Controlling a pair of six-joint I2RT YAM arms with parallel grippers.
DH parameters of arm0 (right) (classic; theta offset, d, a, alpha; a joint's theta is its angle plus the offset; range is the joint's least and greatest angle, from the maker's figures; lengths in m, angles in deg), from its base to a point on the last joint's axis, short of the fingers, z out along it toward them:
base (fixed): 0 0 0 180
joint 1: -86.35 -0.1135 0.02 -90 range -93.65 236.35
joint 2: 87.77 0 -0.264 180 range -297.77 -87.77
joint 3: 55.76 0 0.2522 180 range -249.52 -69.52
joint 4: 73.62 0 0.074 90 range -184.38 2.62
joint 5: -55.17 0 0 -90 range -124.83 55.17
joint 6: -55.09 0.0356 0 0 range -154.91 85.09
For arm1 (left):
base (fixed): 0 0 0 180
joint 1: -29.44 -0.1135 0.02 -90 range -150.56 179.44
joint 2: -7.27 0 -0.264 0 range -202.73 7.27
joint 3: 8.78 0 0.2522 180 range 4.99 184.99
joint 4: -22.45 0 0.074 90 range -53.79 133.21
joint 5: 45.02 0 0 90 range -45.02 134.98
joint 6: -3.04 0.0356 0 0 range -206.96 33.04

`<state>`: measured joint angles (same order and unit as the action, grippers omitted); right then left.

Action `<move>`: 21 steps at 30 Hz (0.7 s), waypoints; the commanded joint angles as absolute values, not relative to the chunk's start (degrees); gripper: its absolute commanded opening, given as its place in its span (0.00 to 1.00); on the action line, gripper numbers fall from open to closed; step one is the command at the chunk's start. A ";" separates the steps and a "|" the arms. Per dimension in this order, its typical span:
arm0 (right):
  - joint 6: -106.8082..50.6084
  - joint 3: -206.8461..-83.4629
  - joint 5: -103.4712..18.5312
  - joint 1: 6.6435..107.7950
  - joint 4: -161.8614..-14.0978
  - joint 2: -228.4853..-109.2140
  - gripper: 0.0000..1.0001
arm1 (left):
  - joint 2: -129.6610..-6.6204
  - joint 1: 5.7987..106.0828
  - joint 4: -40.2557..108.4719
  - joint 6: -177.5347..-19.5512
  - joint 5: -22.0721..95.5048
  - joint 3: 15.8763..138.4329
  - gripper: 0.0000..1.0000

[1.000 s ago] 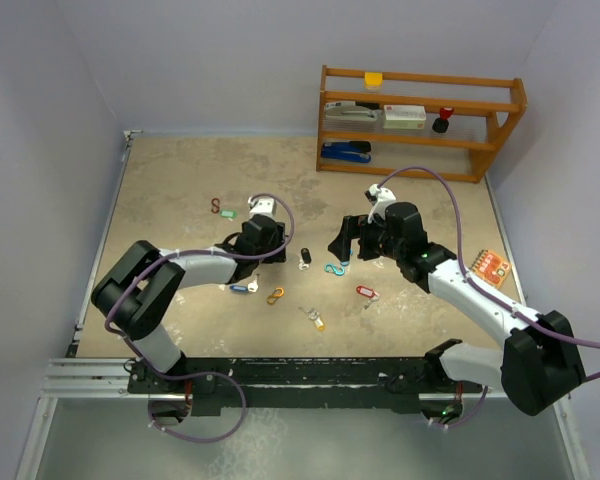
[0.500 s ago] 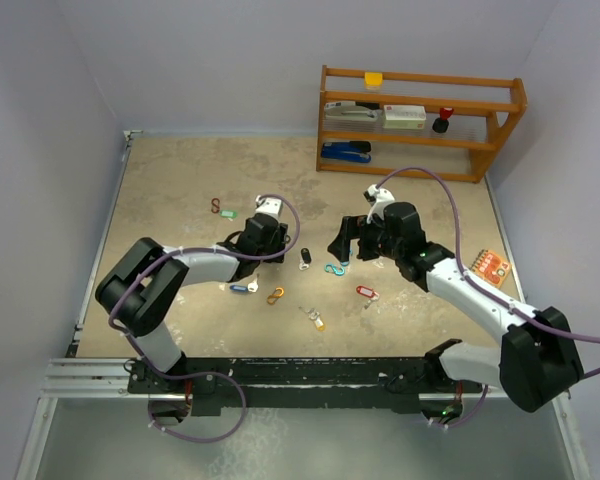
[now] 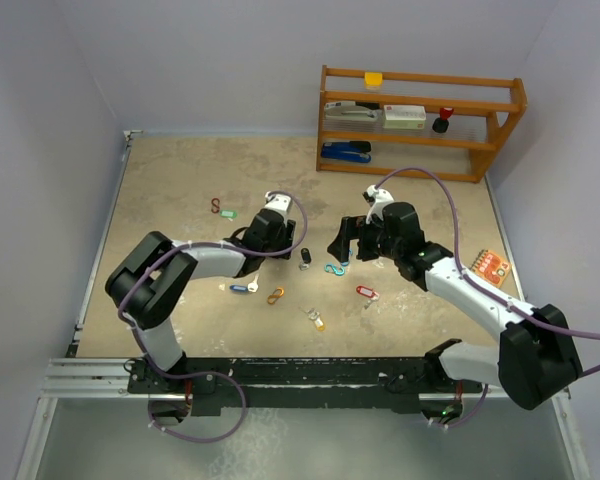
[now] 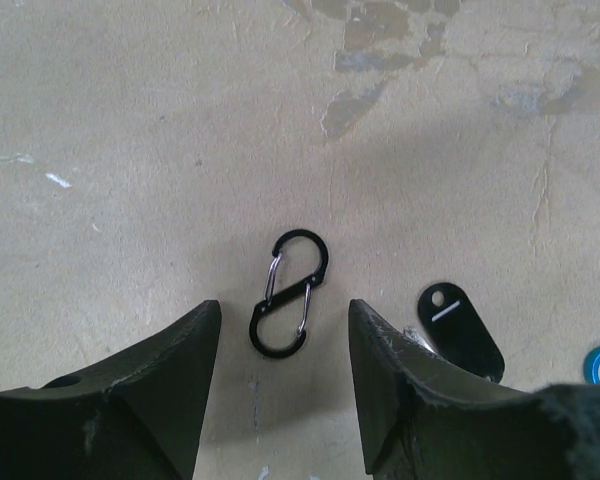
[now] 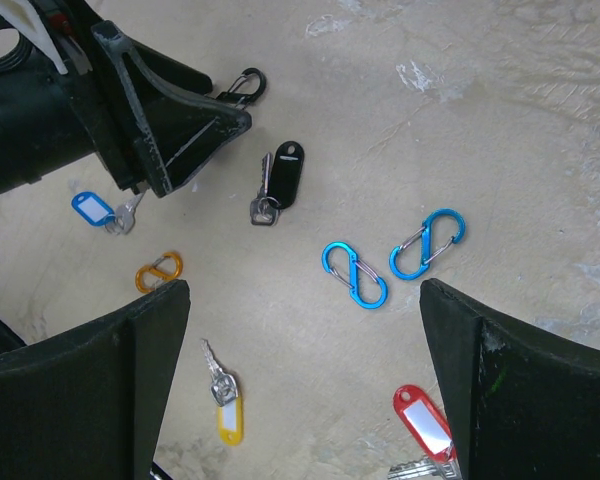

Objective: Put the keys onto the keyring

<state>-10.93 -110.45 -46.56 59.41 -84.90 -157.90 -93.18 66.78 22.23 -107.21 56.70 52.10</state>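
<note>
- Straddling the black clip (image 4: 288,293) with the left tool (image 4: 283,312), half open, without touching it.
- Hovering the right tool (image 5: 300,290), wide open, above blue clips (image 5: 355,274), black key (image 5: 283,175) beyond.

Walls: pale lilac-grey walls (image 3: 210,60) on three sides — plain, evenly lit.
Surface: beige and mottled surface (image 3: 180,180), with darker blotches and scuffs up close.
Shelf: orange wooden shelf (image 3: 420,80), two tiers, far right corner against the back wall.
Near edge: metal rail (image 3: 80,378) running across.
Light: soft — only faint shadows.
</note>
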 commanded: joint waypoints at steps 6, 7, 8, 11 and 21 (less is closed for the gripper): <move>-11.62 -112.59 -47.31 59.58 -83.60 -157.21 0.99 | -96.81 67.40 23.82 -106.64 58.28 54.60 0.41; -11.62 -112.59 -47.31 59.54 -83.60 -157.20 0.99 | -96.55 67.34 23.90 -106.64 58.52 54.43 0.41; -11.62 -112.54 -47.31 59.58 -83.60 -157.20 0.99 | -96.35 67.46 24.06 -106.53 58.71 54.28 0.40; -11.63 -112.51 -47.44 59.55 -83.61 -157.37 0.99 | -95.69 67.48 24.73 -106.39 58.89 53.97 0.40; -11.38 -112.40 -47.49 59.54 -83.55 -156.94 0.99 | -94.86 67.76 26.45 -105.82 59.46 53.67 0.31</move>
<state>-10.93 -110.45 -46.56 59.41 -84.93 -157.90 -95.32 67.13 22.17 -106.62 59.57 54.04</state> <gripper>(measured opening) 0.994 0.334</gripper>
